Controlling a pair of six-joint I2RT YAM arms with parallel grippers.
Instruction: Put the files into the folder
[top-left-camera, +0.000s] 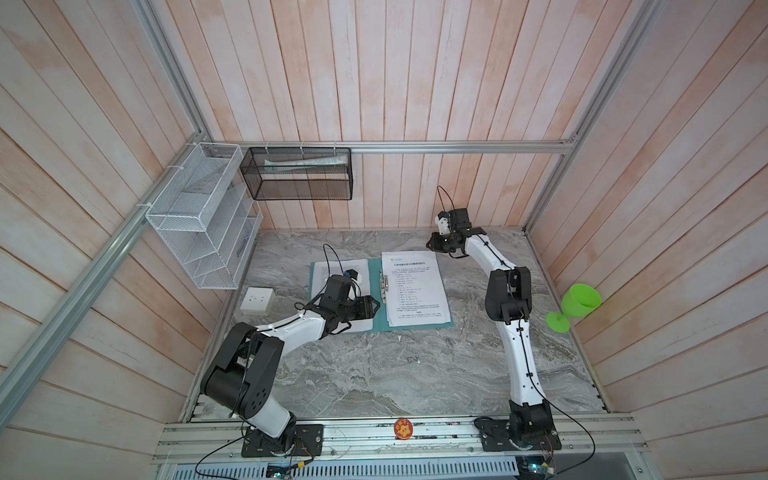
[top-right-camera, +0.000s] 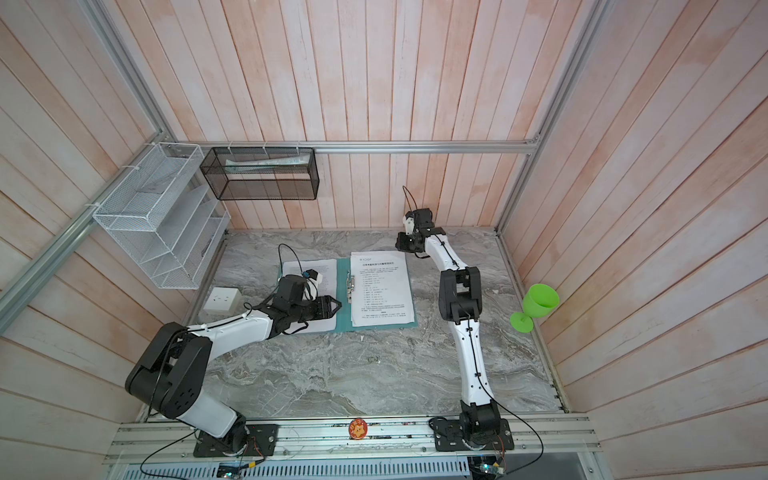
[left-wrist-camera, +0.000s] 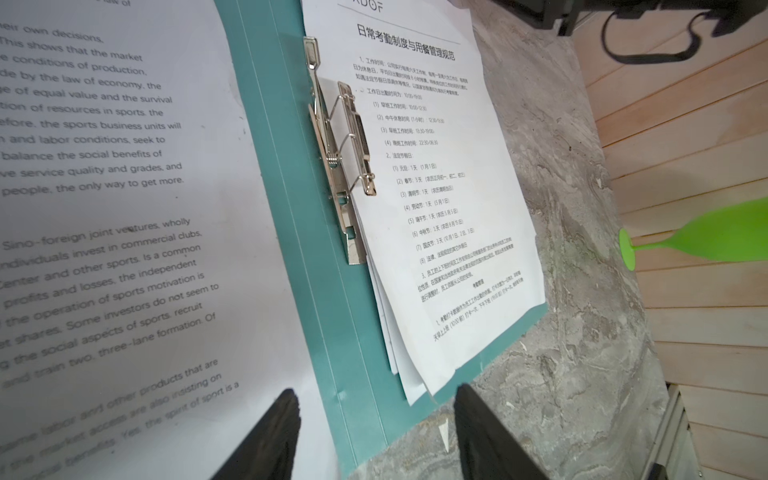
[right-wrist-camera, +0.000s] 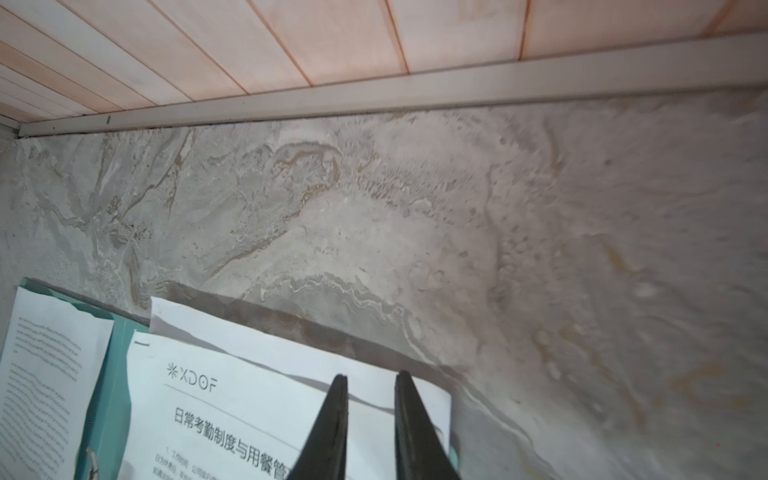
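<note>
The teal folder (top-left-camera: 375, 270) (top-right-camera: 343, 274) lies open on the marble table, with its metal clip (left-wrist-camera: 345, 158) along the inner spine. A stack of files (top-left-camera: 415, 286) (top-right-camera: 380, 286) (left-wrist-camera: 436, 187) with Chinese text rests on its right cover, edges fanned at the near corner. One sheet with English text (top-left-camera: 328, 270) (left-wrist-camera: 104, 166) lies on the left cover, partly under my left arm. My left gripper (top-left-camera: 377, 305) (left-wrist-camera: 376, 399) hovers open over the spine's near end, holding nothing. My right gripper (top-left-camera: 429, 245) (right-wrist-camera: 371, 378) is over the stack's far right corner, jaws a narrow gap apart with nothing between them.
A white socket block (top-left-camera: 257, 300) sits left of the folder. A white wire rack (top-left-camera: 199, 232) and a black mesh basket (top-left-camera: 299, 174) hang on the back-left walls. A green goblet (top-left-camera: 575, 305) stands by the right wall. An orange badge (top-left-camera: 402, 429) sits on the front rail.
</note>
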